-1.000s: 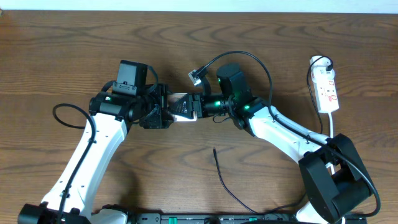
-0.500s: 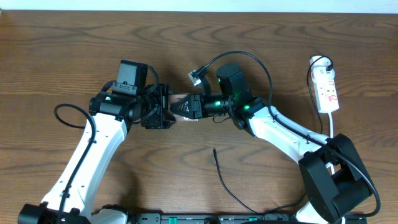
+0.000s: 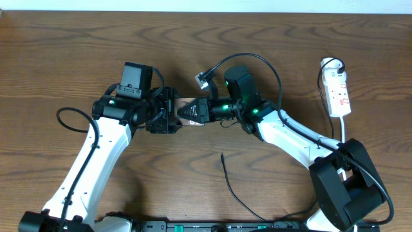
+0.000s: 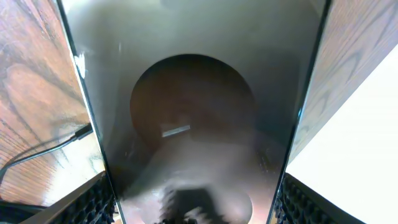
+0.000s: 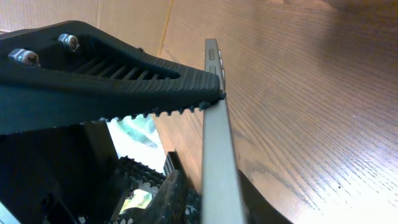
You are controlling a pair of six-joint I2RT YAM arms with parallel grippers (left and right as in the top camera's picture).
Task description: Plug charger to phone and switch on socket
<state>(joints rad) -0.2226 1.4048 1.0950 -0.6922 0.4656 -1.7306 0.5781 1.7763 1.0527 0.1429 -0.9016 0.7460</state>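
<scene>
Centrally above the bench point(image 3: 64, 51), the phone point(image 3: 187, 108) is held between the two claws, and only a short brownish piece of its face shows from overhead. Its long axis runs left to right, one end toward each arm.

In the left wrist view the phone point(image 4: 199, 74) fills the picture as a flat, glossy slab. The face is dark grey-brown and mirrors a big round dark shape, and the lower part is blurred. The straight thin edges run from bottom to top and lean a little outward. In the right wrist view the phone point(image 5: 214, 143) is seen from its narrow side, a slim grey metal frame with small buttons near the far end.

The left claw point(image 3: 171, 111) is closed on the phone, with its ribbed black pads point(image 4: 93, 205) against both long edges. The right claw point(image 3: 196, 111) is still closing on it. One black finger point(image 5: 124, 87) with a saw-like row of teeth touches one side, and a dark part shows on the other side, cut off by the picture border.

The charger point(image 3: 230, 183), a thin black cable with a small plug tip, lies apart on the wood grain, nearer to the robot base. Its tip point(image 4: 83, 131) shows just beside the phone's edge in the left wrist view.

The socket point(image 3: 338, 90), a white elongated strip with red marks, lies far at the right side with its long axis front to back.
</scene>
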